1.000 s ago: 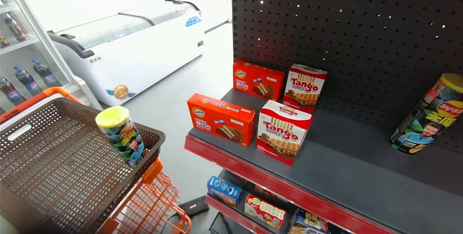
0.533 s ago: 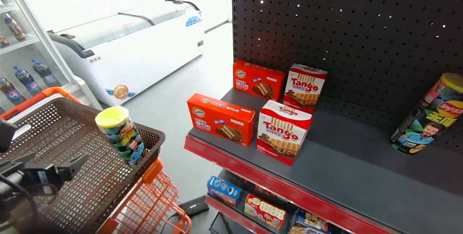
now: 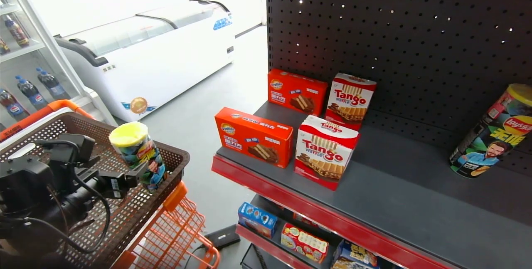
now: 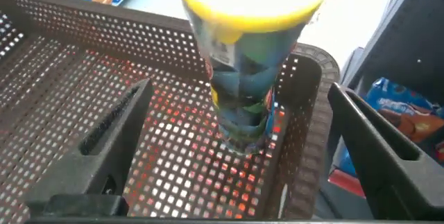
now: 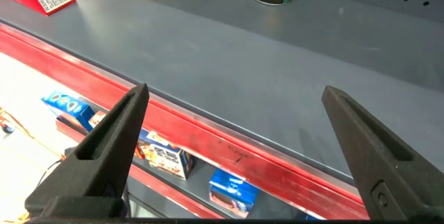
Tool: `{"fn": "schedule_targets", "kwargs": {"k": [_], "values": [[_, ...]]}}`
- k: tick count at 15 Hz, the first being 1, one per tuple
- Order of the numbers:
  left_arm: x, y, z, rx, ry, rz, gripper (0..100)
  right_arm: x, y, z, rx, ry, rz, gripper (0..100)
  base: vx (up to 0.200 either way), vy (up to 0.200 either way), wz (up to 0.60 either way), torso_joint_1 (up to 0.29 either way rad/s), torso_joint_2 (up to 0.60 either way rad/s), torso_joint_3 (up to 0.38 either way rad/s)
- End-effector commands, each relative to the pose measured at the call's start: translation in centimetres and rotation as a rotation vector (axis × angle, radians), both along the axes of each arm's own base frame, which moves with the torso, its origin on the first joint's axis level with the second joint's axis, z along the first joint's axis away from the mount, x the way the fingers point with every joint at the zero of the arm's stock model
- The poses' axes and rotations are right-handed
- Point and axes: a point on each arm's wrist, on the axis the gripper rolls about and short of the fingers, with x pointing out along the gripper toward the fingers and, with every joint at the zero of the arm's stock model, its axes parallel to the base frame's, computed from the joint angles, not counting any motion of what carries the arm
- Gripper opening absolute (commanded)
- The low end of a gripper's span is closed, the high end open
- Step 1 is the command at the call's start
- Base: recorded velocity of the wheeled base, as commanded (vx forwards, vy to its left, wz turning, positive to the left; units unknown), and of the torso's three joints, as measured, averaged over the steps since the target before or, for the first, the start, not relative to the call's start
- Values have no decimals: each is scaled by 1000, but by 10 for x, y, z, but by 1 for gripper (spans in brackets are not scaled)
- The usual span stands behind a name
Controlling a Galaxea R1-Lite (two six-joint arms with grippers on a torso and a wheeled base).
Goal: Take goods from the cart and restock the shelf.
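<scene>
Barely begun. Hovers left gripper point(image 4: 241, 93), jaws apart, just short of the chip can point(image 3: 137, 154), upright in the cart basket point(image 3: 179, 157) and not yet gripped. Poises right gripper point(image 5: 236, 93), spread wide, above the shelf point(image 3: 407, 196), where a matching can point(image 3: 492, 134) stands. Leaves gripping, lifting and shelving to do.

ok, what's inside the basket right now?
One can, yellow lid, upright by the right rim of the basket. The open left gripper hangs over the basket facing it. The floor under the gripper is in view and empty.
</scene>
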Motion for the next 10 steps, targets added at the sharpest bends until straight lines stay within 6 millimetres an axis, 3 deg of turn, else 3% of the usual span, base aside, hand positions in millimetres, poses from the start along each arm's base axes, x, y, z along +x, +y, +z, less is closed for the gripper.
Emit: {"fn": "schedule_targets", "kwargs": {"k": [1, 6, 10], "values": [[21, 1, -35, 23, 77, -13, 100, 0, 0, 0, 0, 0, 0, 100, 0, 0, 0, 0, 0, 0], [67, 9, -33, 51, -30, -5, 100, 0, 0, 0, 0, 2, 0, 100, 0, 0, 0, 0, 0, 0], [85, 10, -40, 50, -44, -8, 100, 0, 0, 0, 0, 0, 0, 100, 0, 0, 0, 0, 0, 0]]}}
